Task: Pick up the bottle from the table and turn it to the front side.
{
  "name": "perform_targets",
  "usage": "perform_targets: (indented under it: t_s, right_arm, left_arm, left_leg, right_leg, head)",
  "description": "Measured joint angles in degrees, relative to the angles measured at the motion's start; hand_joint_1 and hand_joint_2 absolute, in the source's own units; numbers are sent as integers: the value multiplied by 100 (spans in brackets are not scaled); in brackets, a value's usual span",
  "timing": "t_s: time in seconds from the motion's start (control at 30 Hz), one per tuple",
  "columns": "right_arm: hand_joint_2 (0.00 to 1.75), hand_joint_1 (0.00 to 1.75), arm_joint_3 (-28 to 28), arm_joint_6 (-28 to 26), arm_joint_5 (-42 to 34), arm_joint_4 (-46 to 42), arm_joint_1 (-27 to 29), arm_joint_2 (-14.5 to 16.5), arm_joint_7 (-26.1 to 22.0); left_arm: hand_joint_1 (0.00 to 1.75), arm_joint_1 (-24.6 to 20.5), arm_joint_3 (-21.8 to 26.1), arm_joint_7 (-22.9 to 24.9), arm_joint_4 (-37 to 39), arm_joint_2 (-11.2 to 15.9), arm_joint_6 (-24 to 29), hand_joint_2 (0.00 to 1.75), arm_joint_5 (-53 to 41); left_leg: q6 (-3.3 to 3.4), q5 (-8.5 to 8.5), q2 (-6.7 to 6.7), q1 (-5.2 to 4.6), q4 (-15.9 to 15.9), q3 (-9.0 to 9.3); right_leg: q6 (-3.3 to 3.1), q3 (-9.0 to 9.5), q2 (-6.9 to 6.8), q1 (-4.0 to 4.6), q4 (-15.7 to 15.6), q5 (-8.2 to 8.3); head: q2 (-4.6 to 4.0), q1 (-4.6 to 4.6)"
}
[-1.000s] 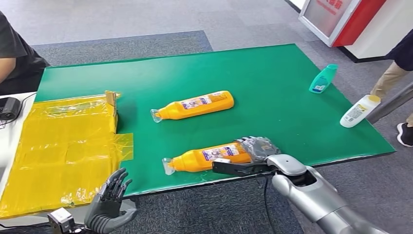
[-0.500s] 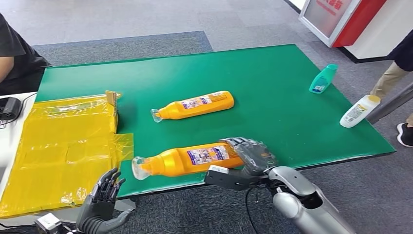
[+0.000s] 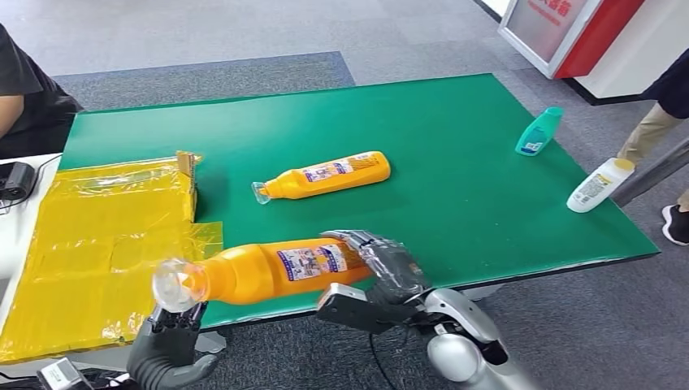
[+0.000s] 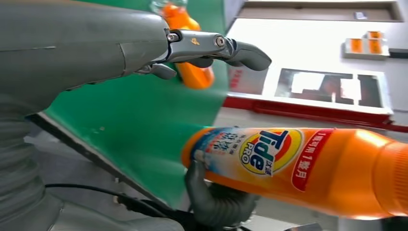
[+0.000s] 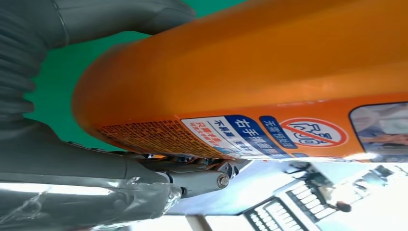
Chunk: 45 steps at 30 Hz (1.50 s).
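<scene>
An orange detergent bottle (image 3: pixel 276 270) with a clear cap is held lying level in the air over the front edge of the green table (image 3: pixel 455 162). My right hand (image 3: pixel 380 272) grips its base end, with its fingers (image 5: pixel 144 180) wrapped over the bottle (image 5: pixel 269 67). The cap end points toward my left hand (image 3: pixel 165 348), which sits just below it, fingers apart and holding nothing. In the left wrist view the left hand (image 4: pixel 86 48) reaches out empty beside the bottle's Tide label (image 4: pixel 269 154).
A second orange bottle (image 3: pixel 325 175) lies mid-table. A teal bottle (image 3: pixel 539 130) and a white bottle (image 3: pixel 600 184) lie near the right edge. A yellow-taped cardboard box (image 3: pixel 97 244) covers the left end. People stand at the far left (image 3: pixel 24 89) and far right (image 3: pixel 658 122).
My right hand has lifted the orange bottle off the table and carried it left, toward my left hand. The left hand has sunk slightly and now sits under the cap.
</scene>
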Motion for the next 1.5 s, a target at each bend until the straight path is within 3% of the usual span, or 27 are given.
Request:
perform_targets:
  t_s: [0.4,0.97,1.5]
  right_arm:
    - [175,175,293,-197,-492,403,138,280,-394]
    - [175,175,522,-432,-155,1151,141,302,-374]
    - [175,175,524,-439,-121,1381,73,367,-388]
  left_arm:
    - [0,-67,-78,165,-530,-62,22,175,146]
    - [0,-44,-258,644,-1019,-283,220,175,-70]
    - [1,-27,-693,703,-1042,-146,673,175,-64]
  left_leg:
    - [0,0,0,0,0,0]
    - [0,0,0,0,0,0]
    - [0,0,0,0,0,0]
  right_leg:
    - [0,0,0,0,0,-1]
    - [0,2,0,0,0,0]
    - [0,1,0,0,0,0]
  head:
    - [0,-1]
    - [0,-1]
    - [0,-1]
